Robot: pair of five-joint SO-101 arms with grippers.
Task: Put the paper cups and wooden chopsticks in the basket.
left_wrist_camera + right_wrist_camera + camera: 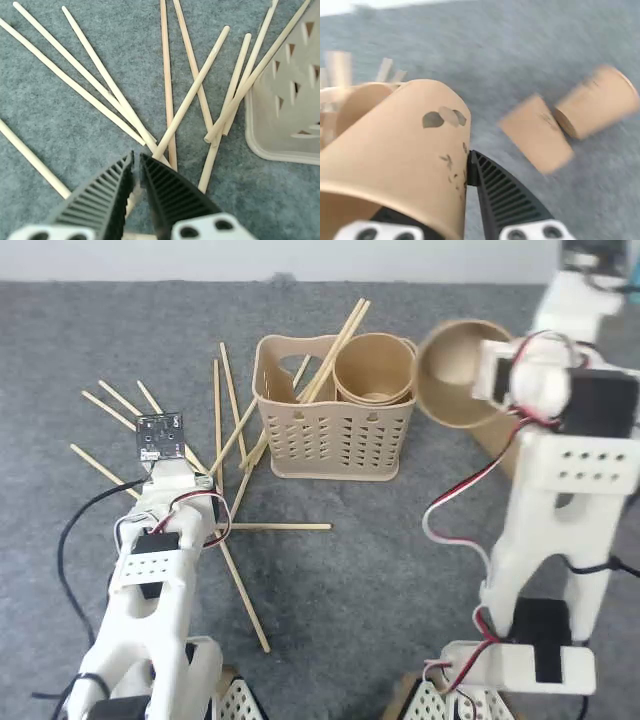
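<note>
The left gripper (136,162) hangs low over the loose chopsticks (187,97), its ribbed jaws almost together. A pale sliver shows in the narrow gap, and I cannot tell whether they pinch it. The sticks lie crossed and fanned on the grey mat (380,550), several running up to the basket (330,440) and touching its wall. The right gripper (469,167) is clamped on the wall of a paper cup (395,165), which is tilted with its mouth showing, raised just beside the basket's rim. The basket holds nested cups (375,370) and a few leaning sticks (335,345). Two more cups (535,132) lie on their sides on the mat, touching.
</note>
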